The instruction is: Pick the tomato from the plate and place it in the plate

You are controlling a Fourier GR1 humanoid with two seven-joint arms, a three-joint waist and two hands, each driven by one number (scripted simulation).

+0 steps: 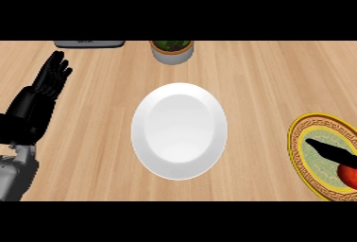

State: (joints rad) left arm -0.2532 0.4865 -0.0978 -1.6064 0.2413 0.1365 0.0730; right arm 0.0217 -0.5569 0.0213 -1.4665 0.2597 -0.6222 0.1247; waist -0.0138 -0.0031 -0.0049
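Grasp step: the right hand (333, 152) reaches the tomato (351, 176) on the patterned plate (304, 142), grip seemingly unclosed; next, carry to the white plate (179, 131).

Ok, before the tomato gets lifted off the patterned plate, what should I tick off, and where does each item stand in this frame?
1. Tomato on the gold-rimmed plate: ok, it shows red at the view's right edge, partly cut off.
2. Right hand at the tomato: ok, dark fingers reach over that plate to it.
3. Fingers closed round the tomato: cannot tell, the frame edge cuts the hand off.
4. White plate ready to receive: ok, nothing lies on it.
5. Left hand out of the way: ok, resting open at the view's left, fingers up.
6. Potted plant clear of the path: ok, it stands beyond the white plate.
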